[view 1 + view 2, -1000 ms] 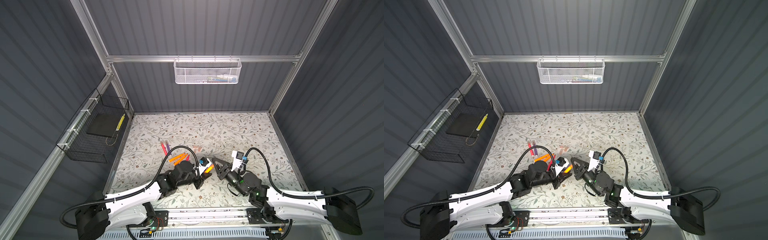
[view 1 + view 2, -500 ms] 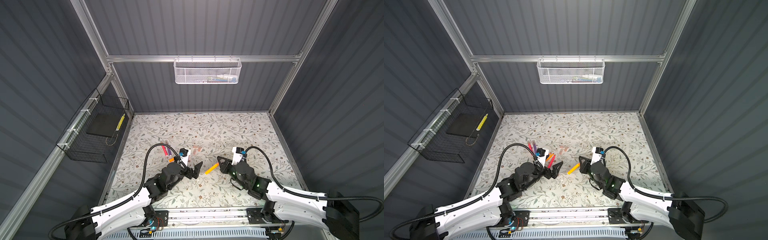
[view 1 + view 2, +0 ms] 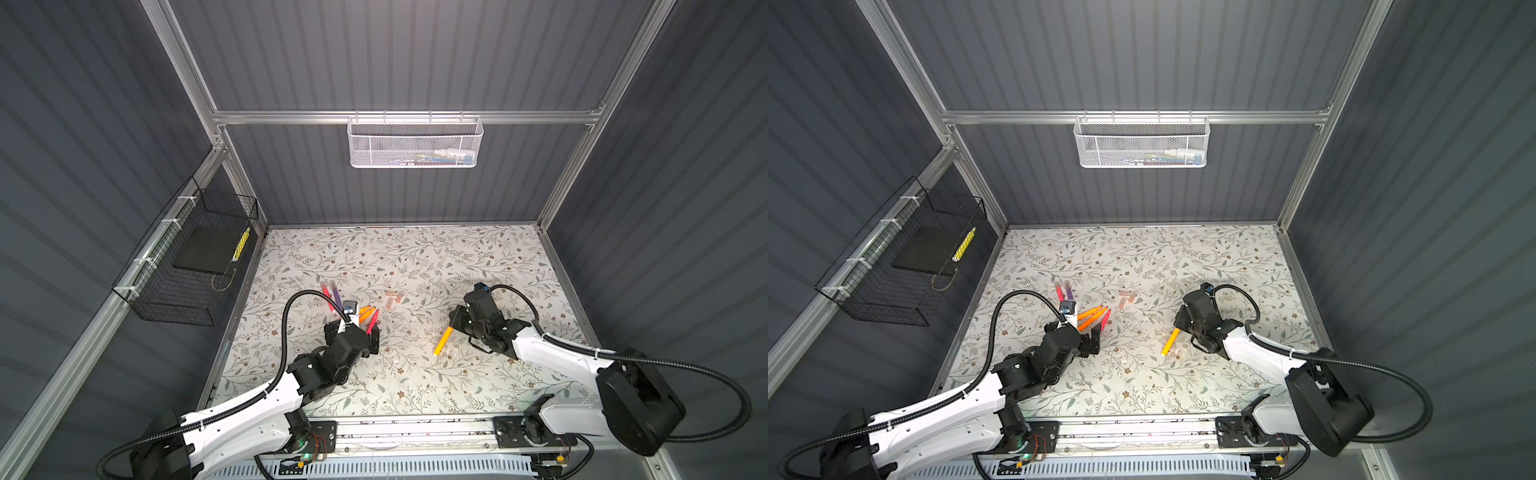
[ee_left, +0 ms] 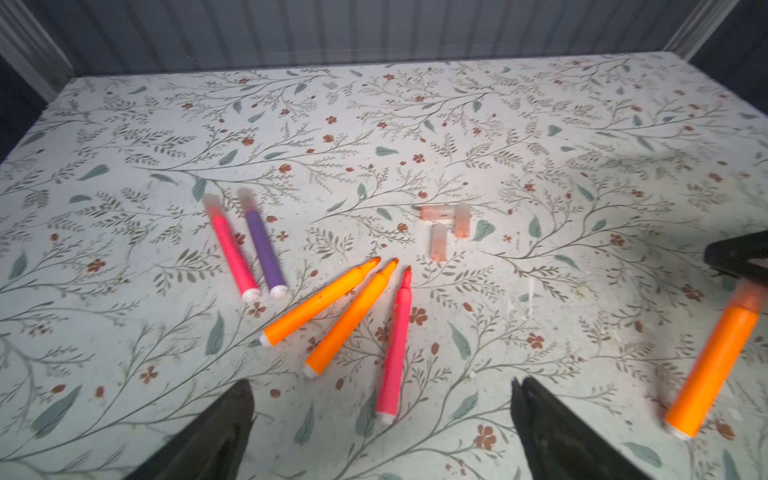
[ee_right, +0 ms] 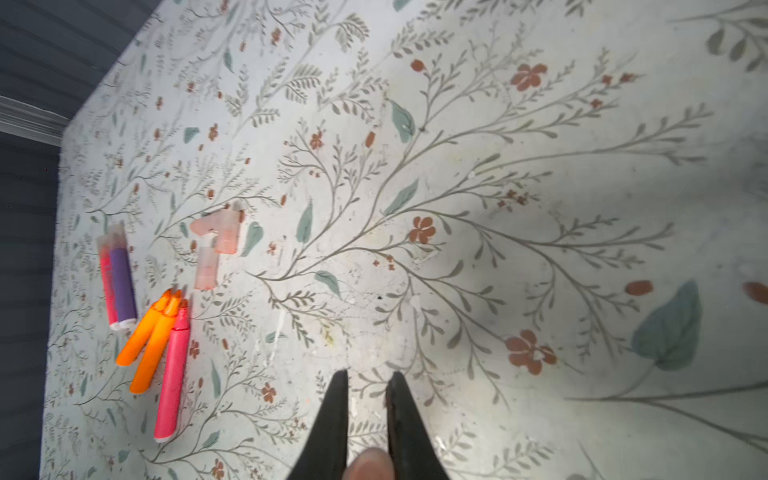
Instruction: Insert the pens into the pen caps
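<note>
My left tool (image 4: pixel 381 386) is wide open right by the five loose pens (image 4: pixel 320 299), left of centre on the desk (image 4: pixel 540 145). Three caps (image 4: pixel 461 220) sit just right of them. Right tool (image 5: pixel 368 376) is clamped on an orange pen (image 3: pixel 442 343) by its capped end.

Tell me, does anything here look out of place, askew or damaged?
Nothing looks spilled or damaged. Only one orange pen stands out: the right gripper holds it by its capped end, slanting, apart from the other pens.
</note>
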`<act>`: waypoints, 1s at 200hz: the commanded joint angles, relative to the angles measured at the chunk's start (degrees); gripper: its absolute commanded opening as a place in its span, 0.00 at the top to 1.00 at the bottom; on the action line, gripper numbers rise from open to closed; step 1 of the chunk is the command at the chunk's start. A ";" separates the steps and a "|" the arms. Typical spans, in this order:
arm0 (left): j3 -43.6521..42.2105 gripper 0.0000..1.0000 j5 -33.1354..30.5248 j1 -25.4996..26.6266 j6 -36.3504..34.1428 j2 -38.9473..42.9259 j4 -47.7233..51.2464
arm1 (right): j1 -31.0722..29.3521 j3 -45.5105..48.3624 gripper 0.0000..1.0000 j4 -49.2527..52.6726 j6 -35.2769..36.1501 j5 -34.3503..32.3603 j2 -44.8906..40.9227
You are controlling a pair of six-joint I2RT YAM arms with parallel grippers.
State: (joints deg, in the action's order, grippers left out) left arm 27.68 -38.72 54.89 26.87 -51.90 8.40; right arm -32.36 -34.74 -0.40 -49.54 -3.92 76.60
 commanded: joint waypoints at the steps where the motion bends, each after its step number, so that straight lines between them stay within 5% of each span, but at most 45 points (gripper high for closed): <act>1: 3.96 0.04 -6.13 -0.86 3.97 -2.35 6.74 | 1.86 -4.20 1.00 5.32 3.17 4.52 4.08; 30: 5.05 0.06 -5.54 -2.96 5.21 -5.44 7.84 | 3.87 -8.03 1.00 9.36 5.71 5.16 9.78; 48: 5.05 0.08 -3.26 -5.47 5.35 -6.68 7.32 | 4.41 -9.33 0.71 9.60 7.20 3.91 12.46; 113: 5.73 0.20 6.39 -10.69 5.37 -11.77 6.71 | 5.20 -13.24 0.71 8.10 8.03 1.22 17.74; 180: 6.07 0.30 20.39 -10.60 4.99 -12.41 8.12 | 5.20 -10.26 0.02 8.93 9.63 -2.23 0.85; 200: 5.58 0.32 22.16 -10.53 5.12 -13.48 8.13 | 5.02 -6.97 0.01 9.04 8.78 -2.39 -7.06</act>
State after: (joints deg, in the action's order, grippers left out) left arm 32.32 -21.85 44.40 31.64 -64.34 15.44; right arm -27.42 -45.52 7.05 -40.71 -4.64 77.06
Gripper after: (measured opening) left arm 0.692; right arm 0.986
